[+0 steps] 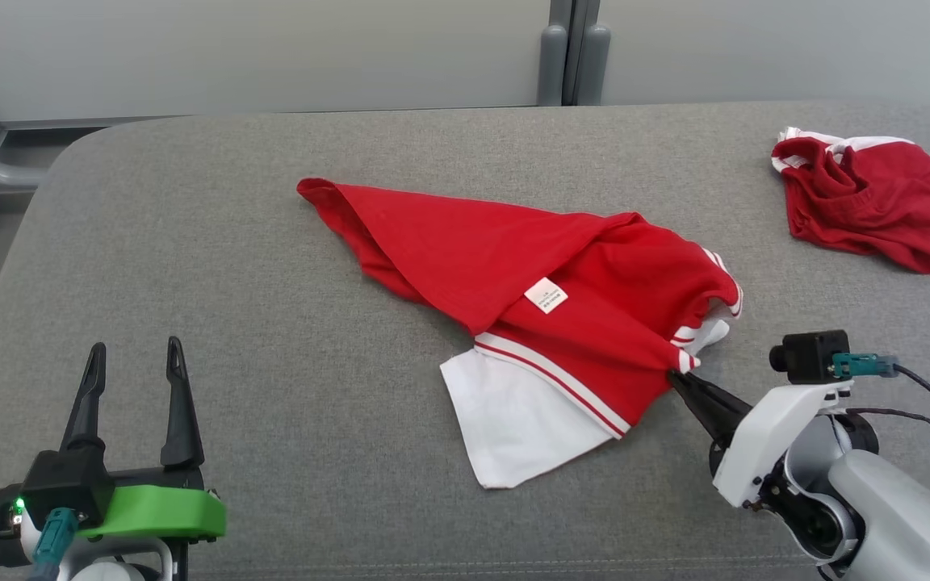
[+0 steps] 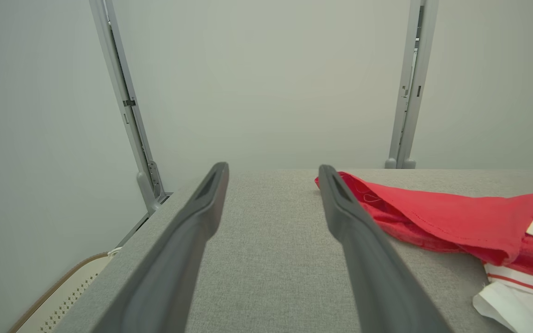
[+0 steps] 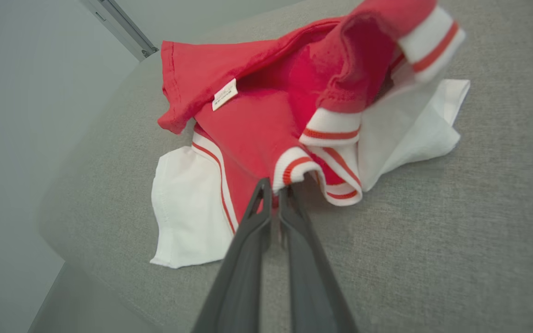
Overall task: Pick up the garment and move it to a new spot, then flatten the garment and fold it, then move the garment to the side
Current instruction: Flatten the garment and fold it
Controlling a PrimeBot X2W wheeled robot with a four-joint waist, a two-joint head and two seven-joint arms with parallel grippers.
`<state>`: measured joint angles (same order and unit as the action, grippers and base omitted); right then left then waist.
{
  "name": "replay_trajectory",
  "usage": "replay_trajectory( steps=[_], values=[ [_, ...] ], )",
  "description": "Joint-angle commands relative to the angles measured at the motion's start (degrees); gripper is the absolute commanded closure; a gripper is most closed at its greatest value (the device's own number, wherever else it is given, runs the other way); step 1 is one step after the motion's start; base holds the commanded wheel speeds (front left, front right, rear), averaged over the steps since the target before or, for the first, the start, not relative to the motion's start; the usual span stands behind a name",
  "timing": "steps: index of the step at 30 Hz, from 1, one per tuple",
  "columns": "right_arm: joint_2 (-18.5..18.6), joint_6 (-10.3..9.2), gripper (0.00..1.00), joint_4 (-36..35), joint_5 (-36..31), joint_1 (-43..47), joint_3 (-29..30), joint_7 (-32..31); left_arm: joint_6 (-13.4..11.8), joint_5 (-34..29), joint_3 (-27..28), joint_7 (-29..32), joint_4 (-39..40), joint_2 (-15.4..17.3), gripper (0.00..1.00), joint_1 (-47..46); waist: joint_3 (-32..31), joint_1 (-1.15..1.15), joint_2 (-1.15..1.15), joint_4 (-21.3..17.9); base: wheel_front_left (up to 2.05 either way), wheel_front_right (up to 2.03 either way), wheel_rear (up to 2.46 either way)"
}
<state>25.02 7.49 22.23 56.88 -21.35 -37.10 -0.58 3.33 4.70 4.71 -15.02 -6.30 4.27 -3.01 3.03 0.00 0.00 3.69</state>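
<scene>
so the right pincer (image 1: 674, 374) is clamped on the striped hem of the garment (image 1: 513, 258); left pincer (image 1: 134, 351) gapes empty, with loads of bare desk (image 1: 271, 363) between them.

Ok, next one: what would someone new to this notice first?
A bright red and white shirt lies rumpled in the middle of the grey padded table, with the right pincer shut on its striped edge at the near right. The left pincer hangs open at the near left, apart from the cloth. A darker red garment sits crumpled at the far right.
</scene>
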Motion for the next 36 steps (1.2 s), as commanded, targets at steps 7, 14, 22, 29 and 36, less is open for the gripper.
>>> replay_trajectory(
  steps=[7, 14, 22, 29, 36],
  values=[
    [5.6, 0.0, 1.0, -4.7, -1.5, 3.6, 5.5, -4.5, 0.3, -0.3, 0.4, -0.1, 0.3, -0.1, 0.0, 0.8, 0.1, 0.0, 0.0, -0.7, 0.0, 0.0, 0.0],
    [8.9, 0.0, 1.0, -2.5, -9.2, 3.3, 15.1, -9.2, 0.5, -0.4, 0.0, -0.1, 0.0, -0.3, 0.0, -0.2, 0.4, 0.0, 0.0, -0.4, 0.0, 0.0, 0.0],
    [6.8, -0.01, 1.0, -0.4, -17.9, 2.9, 19.2, -12.5, 0.6, -0.4, -0.1, -0.1, -0.1, -0.5, 0.0, -0.2, 0.5, 0.0, 0.0, 0.8, 0.0, 0.0, 0.0],
    [4.2, -0.01, 0.65, 2.5, -22.4, 3.5, 21.6, -14.3, 0.6, -0.2, 0.1, -0.1, -0.2, -0.6, 0.0, -0.3, 0.8, 0.0, 0.0, 0.8, 0.0, 0.0, 0.0],
    [2.5, -0.01, 0.0, 1.4, -27.1, 3.1, 26.5, -10.9, 0.5, -0.6, 0.4, -0.1, 0.0, -0.6, 0.0, -0.6, 1.0, 0.0, 0.0, -0.7, 0.0, 0.0, 0.0]
  ],
)
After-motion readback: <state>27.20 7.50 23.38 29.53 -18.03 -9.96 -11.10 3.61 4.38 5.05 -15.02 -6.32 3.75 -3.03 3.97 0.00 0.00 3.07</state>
